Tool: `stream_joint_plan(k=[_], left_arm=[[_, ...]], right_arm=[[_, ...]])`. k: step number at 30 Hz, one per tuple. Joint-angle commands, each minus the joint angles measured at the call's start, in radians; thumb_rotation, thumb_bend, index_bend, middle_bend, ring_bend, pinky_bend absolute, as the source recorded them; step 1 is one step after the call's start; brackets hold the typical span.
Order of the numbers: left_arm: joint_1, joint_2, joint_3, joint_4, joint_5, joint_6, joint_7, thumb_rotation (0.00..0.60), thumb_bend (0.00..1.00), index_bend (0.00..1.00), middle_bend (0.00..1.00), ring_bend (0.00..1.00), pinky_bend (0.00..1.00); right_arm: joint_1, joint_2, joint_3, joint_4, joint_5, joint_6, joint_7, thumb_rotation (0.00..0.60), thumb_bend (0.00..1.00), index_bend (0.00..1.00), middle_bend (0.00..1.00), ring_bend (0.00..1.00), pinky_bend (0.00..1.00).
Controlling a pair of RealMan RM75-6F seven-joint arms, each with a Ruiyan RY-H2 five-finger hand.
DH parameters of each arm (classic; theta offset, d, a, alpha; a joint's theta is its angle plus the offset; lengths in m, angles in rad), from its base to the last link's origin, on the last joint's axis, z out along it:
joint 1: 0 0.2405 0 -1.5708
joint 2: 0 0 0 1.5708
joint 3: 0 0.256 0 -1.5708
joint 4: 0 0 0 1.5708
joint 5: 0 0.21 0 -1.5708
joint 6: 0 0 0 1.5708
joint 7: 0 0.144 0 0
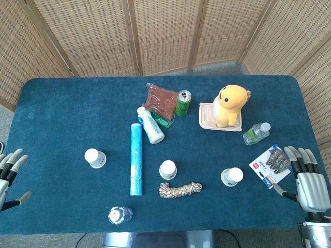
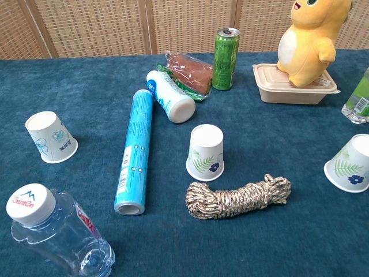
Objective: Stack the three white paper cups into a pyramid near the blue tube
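No cup is stacked yet, so the job seems unstarted. The left hand (image 1: 9, 178) and right hand (image 1: 306, 178) wait at the bench's near corners, fingers spread, grasping nothing. The left cup (image 1: 95, 157) sits at nine o'clock of the blue tube (image 1: 136, 159), the middle cup (image 1: 167, 169) at four, the right cup (image 1: 232, 176) beyond. Next probably comes a reach for one. The bench (image 1: 67, 111) wears blue cloth; wicker screens (image 1: 165, 33) stand behind.

Blue table (image 1: 62, 113) bears cups (image 1: 167, 169), tube (image 1: 136, 158), rope (image 1: 180, 189).

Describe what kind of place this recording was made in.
Probably a staged indoor test setup: a table covered in blue cloth, woven screens behind it, and unrelated props like a plush toy and rope.
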State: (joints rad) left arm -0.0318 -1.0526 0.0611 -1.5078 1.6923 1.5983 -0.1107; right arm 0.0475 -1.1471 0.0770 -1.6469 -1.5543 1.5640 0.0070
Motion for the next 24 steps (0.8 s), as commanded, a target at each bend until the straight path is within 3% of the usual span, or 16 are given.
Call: stream_joint_plan(k=[1, 7, 11, 16, 24], left_arm=[[0.001, 0.005, -0.001, -0.004, -0.002, 0.002, -0.008, 0.6, 0.22, 0.0, 0.0, 0.0, 0.0], [0.002, 0.012, -0.006, -0.009, -0.012, 0.004, -0.023, 0.6, 0.22, 0.0, 0.0, 0.0, 0.0], [0.004, 0.016, -0.009, -0.01, -0.018, 0.008, -0.035, 0.6, 0.22, 0.0, 0.0, 0.0, 0.0], [0.005, 0.02, -0.012, -0.005, -0.027, 0.007, -0.049, 0.6, 0.22, 0.0, 0.0, 0.0, 0.0], [0.003, 0.022, -0.019, 0.0, -0.04, 0.001, -0.06, 0.6, 0.22, 0.0, 0.0, 0.0, 0.0]], right_arm=[[0.004, 0.002, -0.007, -0.011, -0.013, -0.007, -0.001, 0.6, 0.11, 0.0, 0.0, 0.0, 0.0], [0.05, 0.011, -0.041, -0.067, -0.09, -0.074, 0.003, 0.6, 0.11, 0.0, 0.0, 0.0, 0.0], [0.113, 0.015, -0.033, -0.129, -0.114, -0.159, -0.044, 0.6, 0.11, 0.0, 0.0, 0.0, 0.0], [0.196, 0.006, 0.003, -0.184, -0.065, -0.276, -0.106, 0.6, 0.11, 0.0, 0.0, 0.0, 0.0], [0.292, -0.036, 0.053, -0.186, 0.031, -0.397, -0.158, 0.6, 0.11, 0.0, 0.0, 0.0, 0.0]])
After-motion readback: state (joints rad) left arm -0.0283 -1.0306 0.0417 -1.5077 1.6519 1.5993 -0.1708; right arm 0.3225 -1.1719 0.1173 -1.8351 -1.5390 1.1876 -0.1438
